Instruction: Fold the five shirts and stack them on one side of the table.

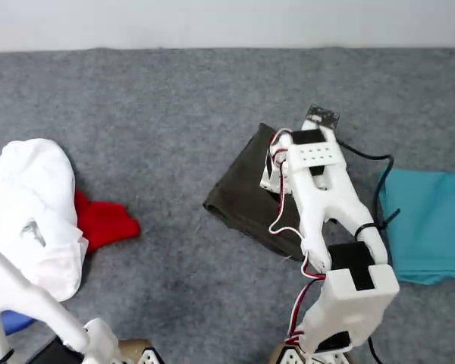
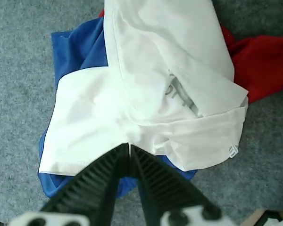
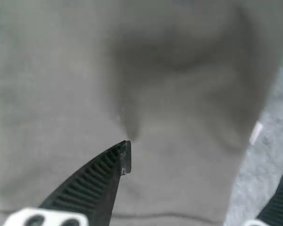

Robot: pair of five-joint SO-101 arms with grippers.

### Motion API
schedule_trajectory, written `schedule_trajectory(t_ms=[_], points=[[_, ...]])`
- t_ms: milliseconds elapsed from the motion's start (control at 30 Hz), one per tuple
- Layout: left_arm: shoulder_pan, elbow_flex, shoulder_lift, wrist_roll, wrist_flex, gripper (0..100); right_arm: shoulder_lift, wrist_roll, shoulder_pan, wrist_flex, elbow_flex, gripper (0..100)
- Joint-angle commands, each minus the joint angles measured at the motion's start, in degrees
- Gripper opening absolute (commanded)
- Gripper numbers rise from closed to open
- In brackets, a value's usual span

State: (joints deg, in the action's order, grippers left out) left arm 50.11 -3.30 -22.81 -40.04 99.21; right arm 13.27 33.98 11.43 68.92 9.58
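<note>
A white shirt lies bunched at the table's left, over a blue shirt and a red shirt. My left gripper is shut, its tips empty, well above the white shirt. Mid-table lies a folded dark olive shirt. My right gripper hangs low over its far end, open wide, with the cloth spread close below the fingers. A folded teal shirt lies at the right edge.
The table is covered in grey carpet-like cloth, bare across the back and between the two shirt groups. Black cable trails from the right arm toward the teal shirt. A pale wall runs along the far edge.
</note>
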Motion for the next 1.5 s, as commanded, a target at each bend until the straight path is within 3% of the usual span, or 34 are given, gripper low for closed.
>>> schedule_trajectory(t_ms=[0, 167, 300, 500, 633, 833, 1100, 1467], points=[[1.05, 0.40, -1.58, -2.11, 1.14, 2, -2.68, -0.97, 0.31, -7.16, 2.73, 45.6], [0.70, 0.40, -1.67, -1.93, 1.14, 2, 0.04, -0.79, 0.31, -13.49, 7.74, 44.2], [0.70, 0.40, -1.85, -1.93, 1.14, 2, 6.81, -0.79, -0.57, -13.05, 6.51, 29.8], [0.88, 0.40, -2.02, -1.93, 1.14, 2, 12.97, -1.23, -1.98, -4.09, -2.99, 0.0], [0.97, 0.40, -2.02, -1.93, 1.14, 2, 14.11, -2.55, -1.89, 1.54, -6.68, 0.6], [0.97, 0.40, -2.02, -1.93, 1.14, 2, 6.29, -17.32, -3.56, 8.66, -9.23, 0.9], [0.97, 0.40, -2.11, -1.93, 1.14, 2, -10.95, -43.87, -13.14, 17.45, -9.23, 0.9], [0.97, 0.40, -2.11, -1.93, 1.14, 2, -28.44, -61.19, -24.57, 21.93, -9.32, 0.9]])
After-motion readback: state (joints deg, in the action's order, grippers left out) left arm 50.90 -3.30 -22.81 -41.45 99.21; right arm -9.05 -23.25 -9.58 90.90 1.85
